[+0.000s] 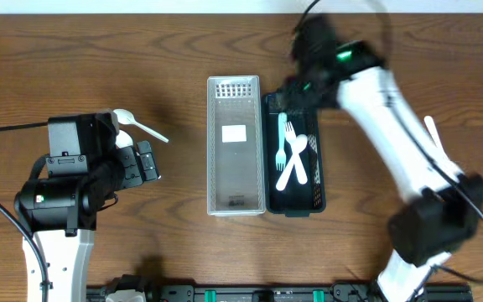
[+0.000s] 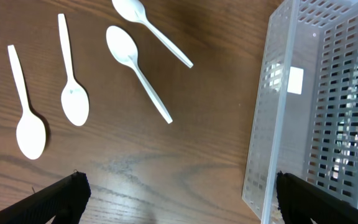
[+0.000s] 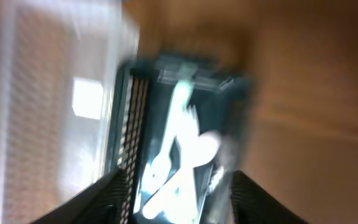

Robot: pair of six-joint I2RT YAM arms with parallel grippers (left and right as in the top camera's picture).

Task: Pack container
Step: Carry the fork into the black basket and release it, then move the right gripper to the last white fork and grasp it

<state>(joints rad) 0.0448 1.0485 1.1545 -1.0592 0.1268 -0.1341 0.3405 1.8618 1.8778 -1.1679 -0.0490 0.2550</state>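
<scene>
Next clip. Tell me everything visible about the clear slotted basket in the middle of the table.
The clear basket is a long rectangular bin of translucent, whitish plastic, with slotted walls and an open top. It stands upright at the centre of the table, its long side running away from the robot. A white rectangular label shows at its floor; otherwise it looks empty. Its right wall lies along the dark container that holds white cutlery, close enough to touch, though contact cannot be confirmed. Nothing grips it.

Bright, even light from above leaves soft shadows on the brown wood-grain surface. The white-and-black right arm is motion-blurred at its far end. The left wrist view is sharp, with pale glare on the wood and on the clear perforated plastic basket. The right wrist view is heavily blurred throughout.
</scene>
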